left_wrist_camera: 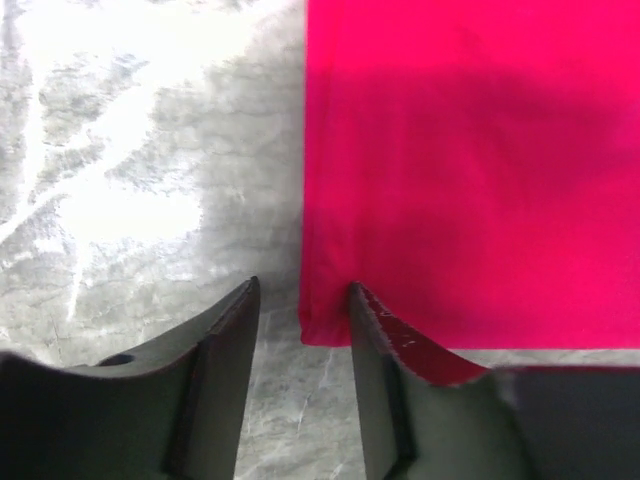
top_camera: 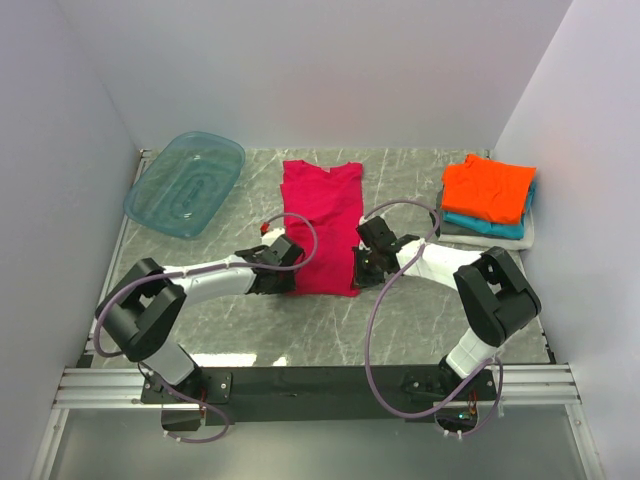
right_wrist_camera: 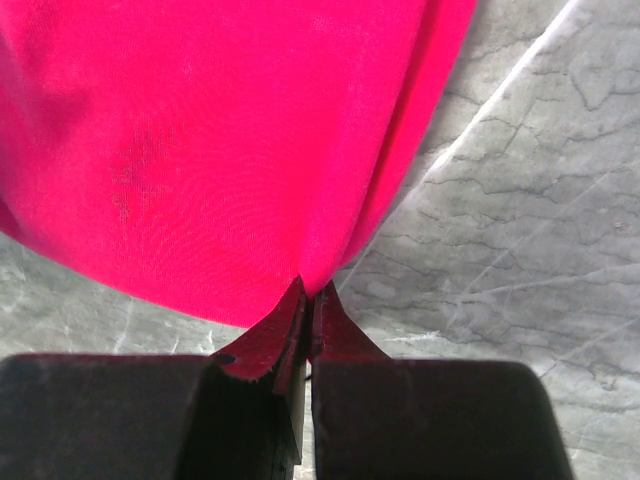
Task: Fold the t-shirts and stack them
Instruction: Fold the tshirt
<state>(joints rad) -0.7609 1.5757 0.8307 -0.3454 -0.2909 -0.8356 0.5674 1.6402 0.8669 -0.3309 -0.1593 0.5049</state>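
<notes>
Limp crimson t-shirt wants corner grips: right gripper clamps one hem corner, left gripper gapes astride the other.

1. Table: grey marbled top.
2. Far L corner: tub, sits right on it.
3. Ctr: crimson shirt, laid lengthwise, collar at far end.
4. Far R: grey-white shirt, folded, btm of pile.

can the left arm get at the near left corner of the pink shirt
Probably yes: the left gripper sits right at that corner of the pink shirt, jaws apart, nothing between them and the cloth.
</notes>
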